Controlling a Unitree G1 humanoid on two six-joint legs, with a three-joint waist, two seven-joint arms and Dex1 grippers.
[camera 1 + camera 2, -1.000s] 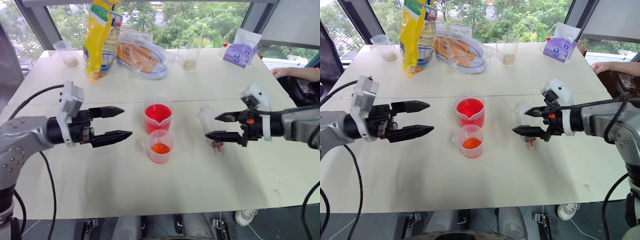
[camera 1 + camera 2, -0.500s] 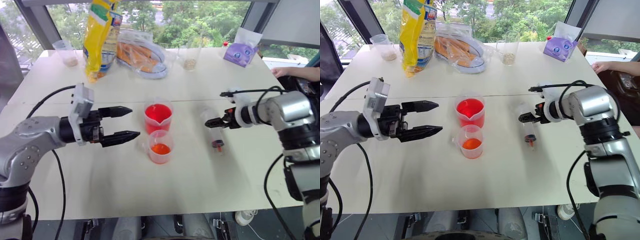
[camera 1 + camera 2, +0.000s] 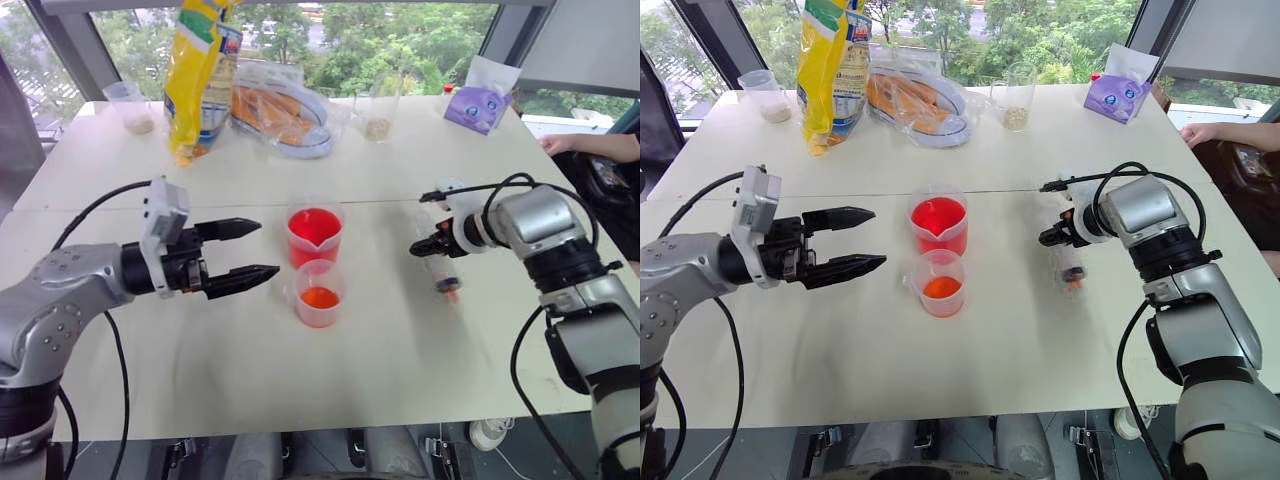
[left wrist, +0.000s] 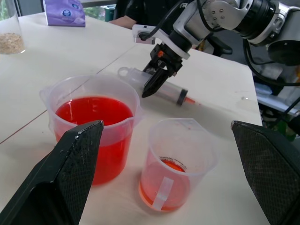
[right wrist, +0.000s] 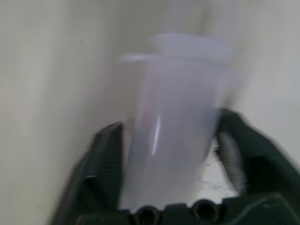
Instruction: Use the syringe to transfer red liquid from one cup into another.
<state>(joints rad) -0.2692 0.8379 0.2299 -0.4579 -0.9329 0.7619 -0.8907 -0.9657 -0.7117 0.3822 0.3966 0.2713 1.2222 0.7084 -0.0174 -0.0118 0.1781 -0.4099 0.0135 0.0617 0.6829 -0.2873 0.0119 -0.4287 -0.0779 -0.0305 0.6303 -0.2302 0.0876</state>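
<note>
The right gripper [image 3: 428,246] angles down onto the syringe [image 4: 157,86], which lies on the table [image 3: 400,350] to the right of the cups; its black fingers [image 5: 105,159] sit on either side of the clear barrel, closing on it, though the barrel is blurred up close and its red tip half hidden. The left gripper [image 3: 247,251] hangs with fingers well apart, left of the big cup [image 3: 315,233] of red liquid [image 4: 93,110]. The small cup [image 3: 320,292] stands just in front of the big one, and a person's hand [image 3: 556,144] is cut off at the table's far right edge.
</note>
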